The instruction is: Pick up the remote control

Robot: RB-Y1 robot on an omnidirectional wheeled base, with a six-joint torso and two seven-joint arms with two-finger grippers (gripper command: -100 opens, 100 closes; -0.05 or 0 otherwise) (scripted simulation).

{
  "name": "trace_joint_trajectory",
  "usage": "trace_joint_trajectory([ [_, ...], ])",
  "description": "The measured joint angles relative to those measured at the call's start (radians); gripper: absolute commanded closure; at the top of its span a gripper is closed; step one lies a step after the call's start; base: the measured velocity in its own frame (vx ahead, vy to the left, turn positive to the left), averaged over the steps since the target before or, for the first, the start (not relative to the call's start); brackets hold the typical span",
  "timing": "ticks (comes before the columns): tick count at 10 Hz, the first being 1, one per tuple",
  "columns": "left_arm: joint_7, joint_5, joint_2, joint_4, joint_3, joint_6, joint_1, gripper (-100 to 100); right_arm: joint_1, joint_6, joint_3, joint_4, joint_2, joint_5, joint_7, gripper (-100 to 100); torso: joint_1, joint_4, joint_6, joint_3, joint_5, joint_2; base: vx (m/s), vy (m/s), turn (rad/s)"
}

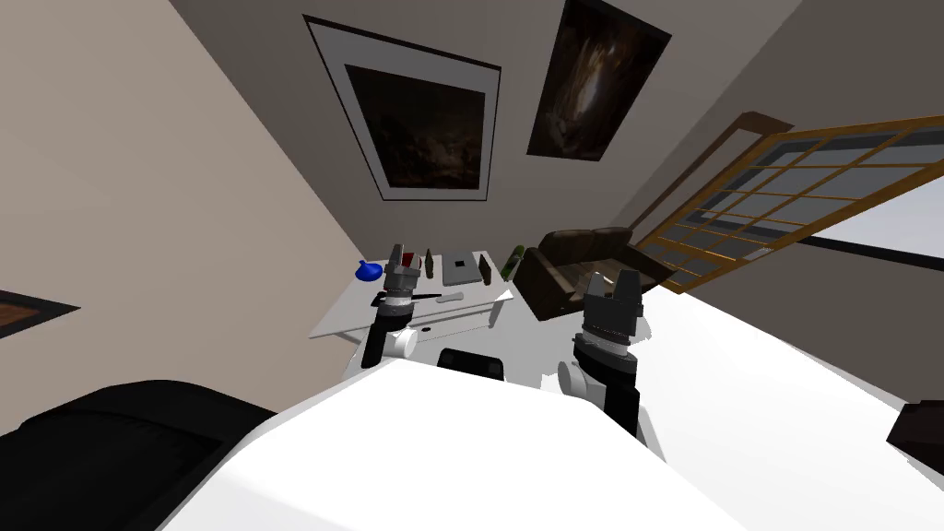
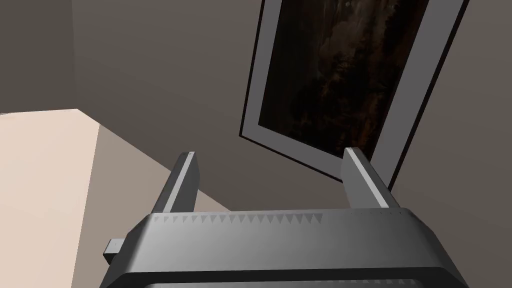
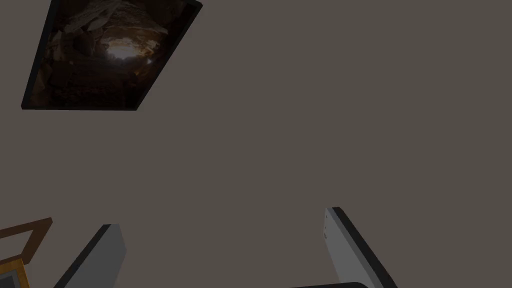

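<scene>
White worktop [image 1: 350, 309] sits mid-frame by the wall; remote [image 1: 449, 297], seemingly the dark bar near its front, lies untouched. Approach step: left jaws and right jaws spread, empty. Next: tilt left jaws down over remote.

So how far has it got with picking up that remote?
Nothing looks done: the dark slim bar, likely the remote, lies untouched on the white table. Both the left gripper and right gripper are open and empty, pointing at the wall. Reaching down, gripping and lifting all remain.
</scene>
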Motion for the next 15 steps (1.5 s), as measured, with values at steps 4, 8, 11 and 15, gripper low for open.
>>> trace_joint_trajectory([
  [4,0.017,0.011,0.062,0.056,0.009,0.09,-0.047,-100,0.0,0.0,0.0,0.0,0.0,0.0,0.0,0,-0.001,0.0,0.0,0.0,0.0,0.0,-0.007,-0.022,-0.076],
  [8,0.033,0.017,0.086,0.112,0.014,0.197,-0.11,-100,0.0,0.0,0.0,0.0,0.0,0.0,0.0,0,-0.001,0.0,0.0,0.0,0.0,0.0,-0.005,-0.019,-0.058],
  [11,0.043,0.019,0.094,0.14,0.015,0.268,-0.14,-100,0.0,0.0,0.0,0.0,0.0,0.0,0.0,0,-0.001,0.0,0.0,0.0,0.0,0.0,-0.002,-0.021,-0.058],
  [15,0.057,0.023,0.101,0.196,0.019,0.367,-0.195,-100,0.0,0.0,0.0,0.0,0.0,0.0,0.0,0,-0.001,0.0,0.0,0.0,0.0,0.0,-0.001,-0.021,-0.062],
])
